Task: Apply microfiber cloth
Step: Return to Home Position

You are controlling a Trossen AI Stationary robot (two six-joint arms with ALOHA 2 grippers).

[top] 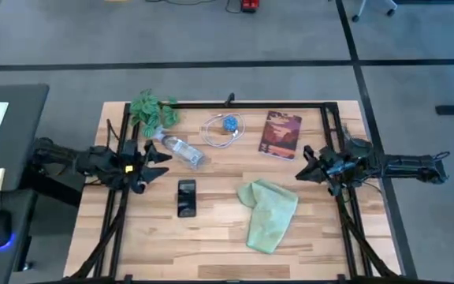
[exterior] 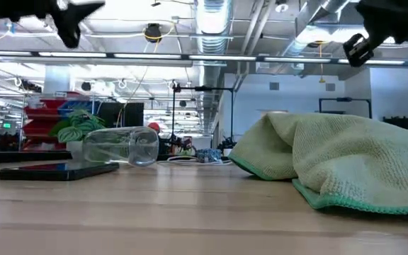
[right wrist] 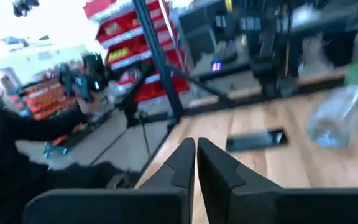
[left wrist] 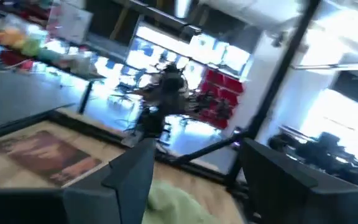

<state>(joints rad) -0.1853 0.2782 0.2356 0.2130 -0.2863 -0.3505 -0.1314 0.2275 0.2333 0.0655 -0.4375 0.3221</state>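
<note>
The pale mint-green microfiber cloth (top: 268, 211) lies crumpled on the wooden table, right of centre, and bulks large in the low view (exterior: 331, 159). A black phone (top: 186, 197) lies flat to its left. My left gripper (top: 154, 162) hovers open near the table's left side, above the table, its fingers wide apart (left wrist: 197, 180). My right gripper (top: 304, 166) hovers shut near the right side, beyond the cloth's far end, its fingertips closed together (right wrist: 196, 158). Neither gripper touches anything.
A clear plastic bottle (top: 181, 150) lies on its side close to my left gripper. A leafy artificial plant (top: 152, 109), a white coiled cable with a blue piece (top: 225, 128) and a reddish book (top: 280, 134) sit toward the far edge. A black frame (top: 235, 104) borders the table.
</note>
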